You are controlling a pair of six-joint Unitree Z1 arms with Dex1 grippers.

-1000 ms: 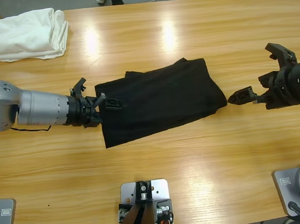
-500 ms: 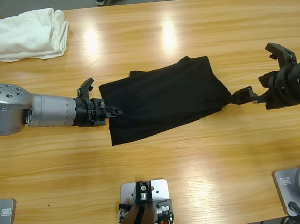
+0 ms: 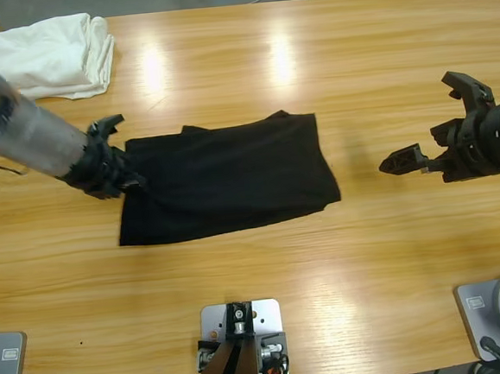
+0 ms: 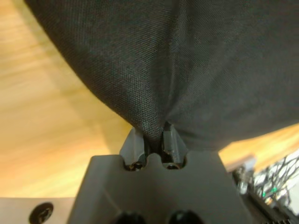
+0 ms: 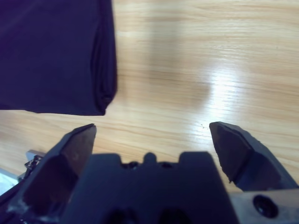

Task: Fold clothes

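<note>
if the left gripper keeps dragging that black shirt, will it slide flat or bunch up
Probably slides: the black shirt lies flat on the smooth, glossy table. It looks thin and floppy, puckering where the left gripper pinches it, so expect stretching and wrinkles near that edge. It seems light, unlikely to resist.

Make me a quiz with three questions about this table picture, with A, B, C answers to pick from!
1. Where is the white cloth?
A. at the table's far left corner
B. on top of the black shirt
C. in the right gripper

2. How many robot arms show in the high view?
A. one
B. two
C. three

3. What is the left gripper doing?
A. pinching the black shirt
B. standing open over bare wood
C. holding the white cloth

Answers: 1 A, it lies folded at the upper left of the high view. 2 B, one comes in from each side. 3 A, the left wrist view shows black fabric clamped between its jaws, while the right gripper is open and apart from the shirt.
</note>
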